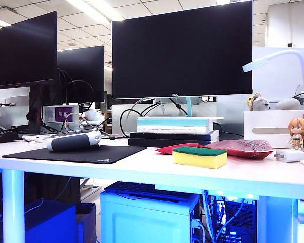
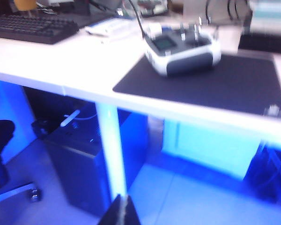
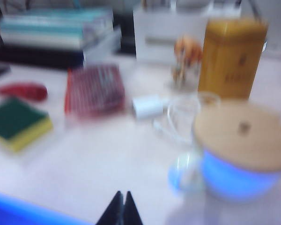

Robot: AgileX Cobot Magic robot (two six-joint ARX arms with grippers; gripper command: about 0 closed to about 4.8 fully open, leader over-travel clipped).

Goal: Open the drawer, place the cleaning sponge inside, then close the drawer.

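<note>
The cleaning sponge (image 1: 199, 157), yellow foam with a green top, lies flat near the front edge of the white desk; in the right wrist view the sponge (image 3: 18, 123) is off to one side. A white drawer unit (image 1: 273, 130) with a slot handle stands at the back right, its drawer (image 3: 166, 40) shut. My right gripper (image 3: 123, 193) is shut and empty, above desk height and well short of the sponge. My left gripper (image 2: 122, 196) is shut and empty, above desk height. Neither arm shows in the exterior view.
Red packets (image 1: 240, 148) lie just behind the sponge. A figurine (image 1: 299, 132) and a white charger (image 1: 289, 156) sit before the drawer unit. A yellow tin (image 3: 234, 56) and a lidded mug (image 3: 243, 145) stand at the right. A white device (image 1: 73, 140) rests on a black mat (image 1: 76, 153).
</note>
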